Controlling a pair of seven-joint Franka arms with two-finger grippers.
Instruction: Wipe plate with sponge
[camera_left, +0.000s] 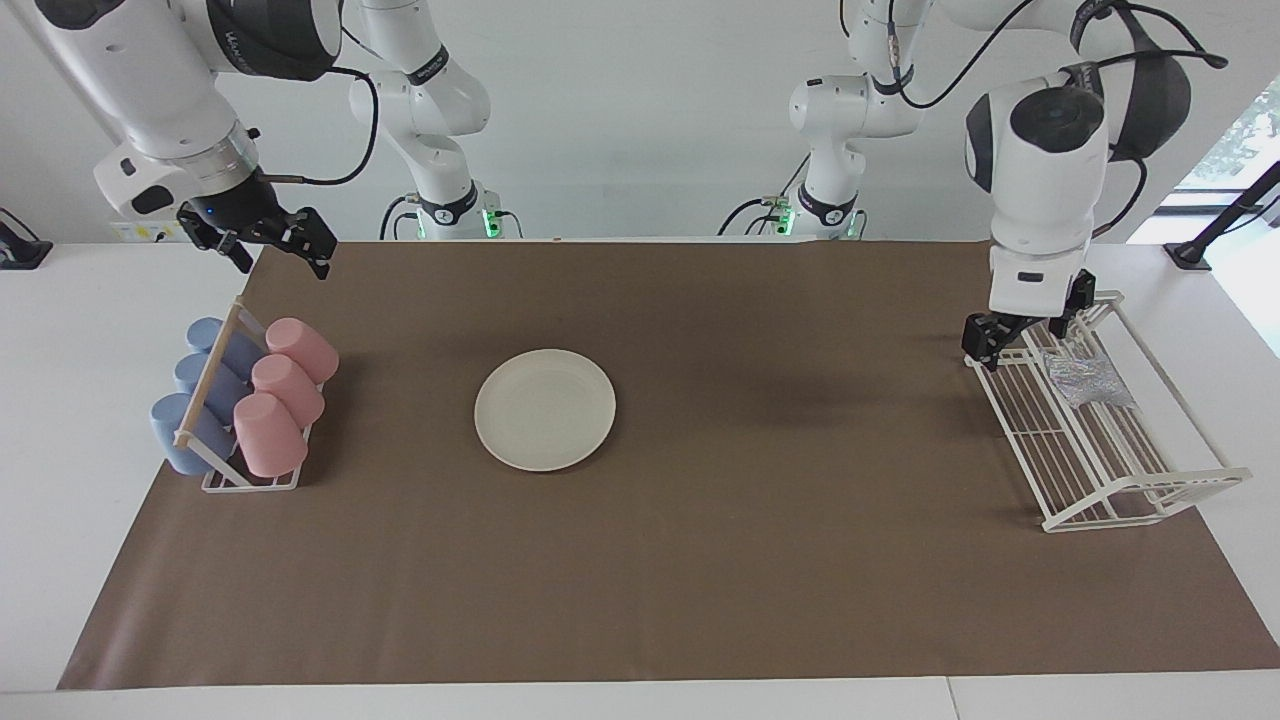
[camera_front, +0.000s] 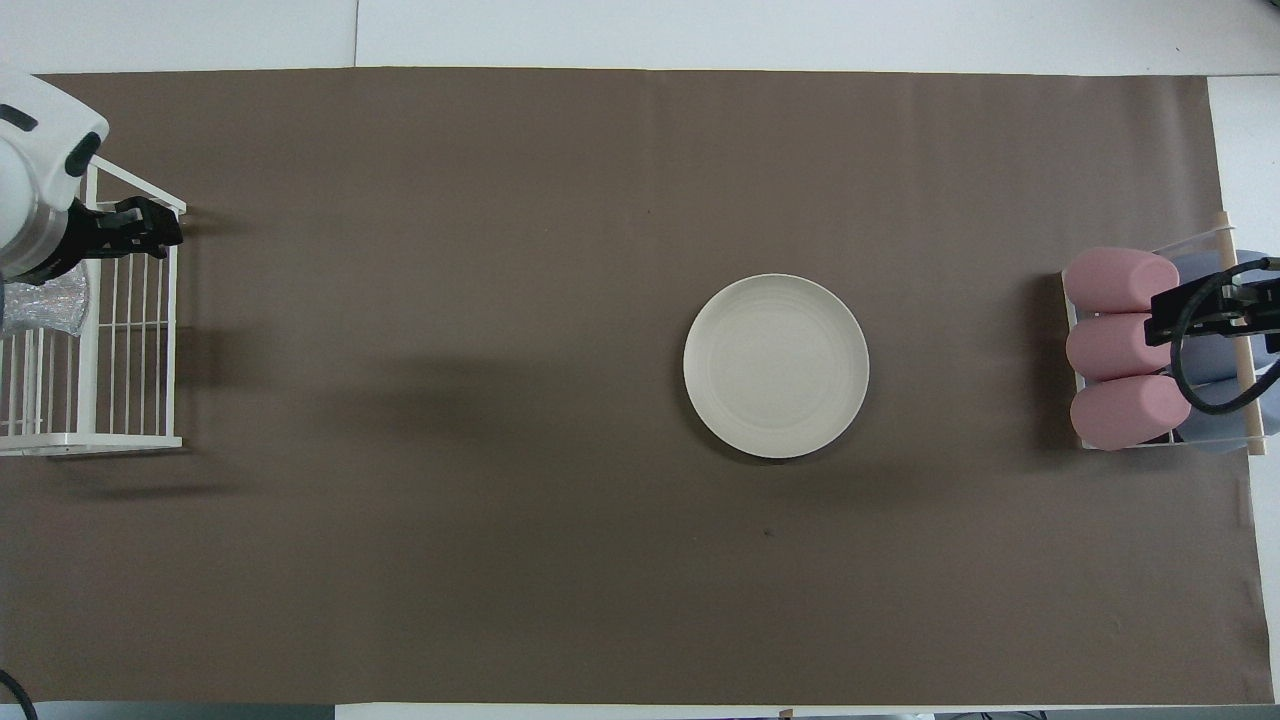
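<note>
Brown worktop: my left tool (camera_left: 1026, 328), fingers wide and empty, hangs over the rack's (camera_left: 1130, 500) end; sponge (camera_left: 1088, 380) lies in the rack just beside it; right tool (camera_left: 262, 243), also wide, waits.

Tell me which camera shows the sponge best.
The facing view. There the sponge lies whole and uncovered in the white wire rack. The overhead view shows only part of it at the picture's edge, with the left arm partly over it.

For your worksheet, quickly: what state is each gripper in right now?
Left gripper: jaws open, empty, over the wire rack beside the sponge.
Right gripper: jaws open, empty, waiting.
</note>
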